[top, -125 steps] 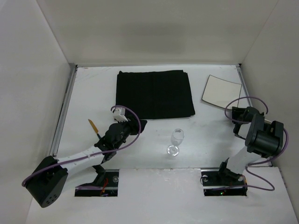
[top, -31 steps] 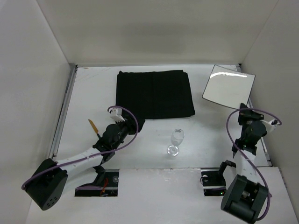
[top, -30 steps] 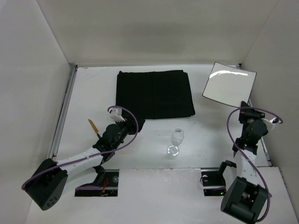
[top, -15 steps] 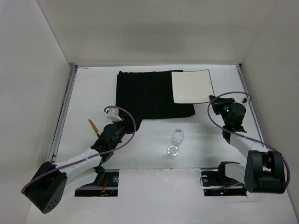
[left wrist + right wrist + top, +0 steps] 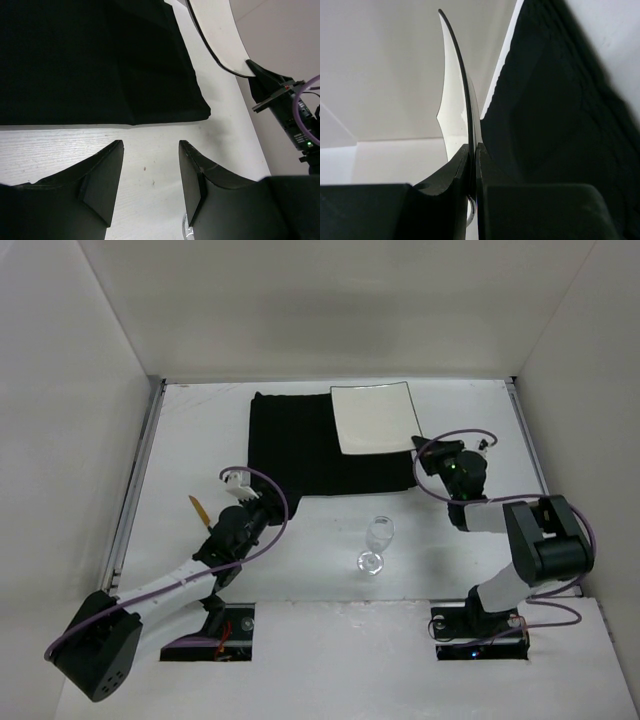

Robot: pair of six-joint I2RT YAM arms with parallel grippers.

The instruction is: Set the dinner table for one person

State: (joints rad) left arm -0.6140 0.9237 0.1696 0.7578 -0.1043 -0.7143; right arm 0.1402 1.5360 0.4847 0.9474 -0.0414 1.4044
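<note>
I'm placing the plate point(image 5: 375, 418): my right pincer point(image 5: 472, 150) is clamped on its edge, over the black mat point(image 5: 295, 445) lying on the table point(image 5: 190, 440). My left pincer point(image 5: 150, 165) is partly open, empty. Next, I'd level and lower it.

Lab test cell: bare white walls point(image 5: 70, 390)

Left arm point(image 5: 165, 583) stretches low and diagonal away from its base, end effector point(image 5: 150, 167) partly open. Right arm point(image 5: 535, 545) folds at the elbow, forearm angling left, its end effector point(image 5: 473, 161) pinched tight on the plate point(image 5: 454, 112) rim.
</note>
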